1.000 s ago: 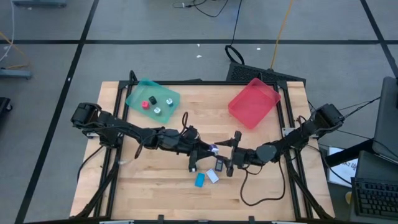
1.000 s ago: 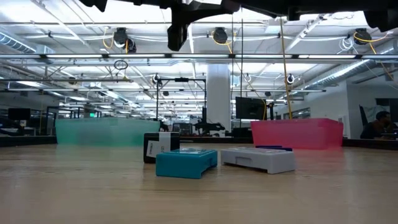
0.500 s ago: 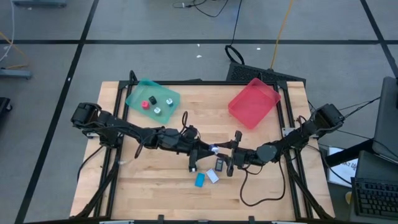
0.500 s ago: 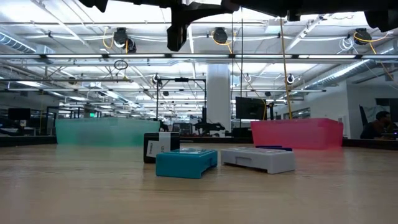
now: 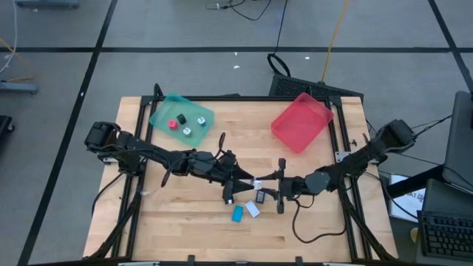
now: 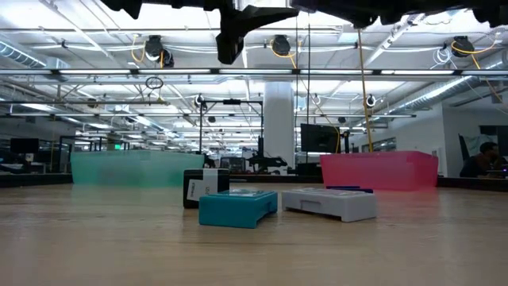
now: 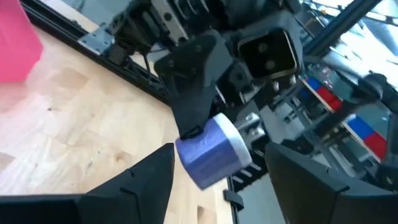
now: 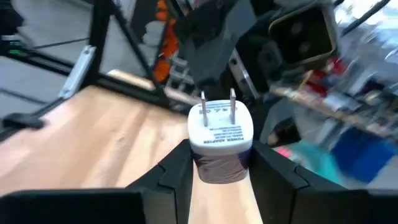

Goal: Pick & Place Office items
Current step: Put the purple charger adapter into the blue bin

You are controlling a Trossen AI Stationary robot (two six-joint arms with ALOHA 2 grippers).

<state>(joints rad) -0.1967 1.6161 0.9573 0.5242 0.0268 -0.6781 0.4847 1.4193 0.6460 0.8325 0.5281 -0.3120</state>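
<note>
A white plug-in power adapter (image 8: 220,134) with two metal prongs carries the only print that can be partly read. On its face, just below the prongs, the words "POWER ADAPTER" stand in small dark letters — the finer lines beneath them are too small to make out.

A black box (image 6: 203,187) standing on the table has a white label on its side with dark print, too small to read.

A blue and red panel (image 7: 348,115) in the room behind the table may be a sign — no letters can be made out on it. Nothing else shows readable text.
</note>
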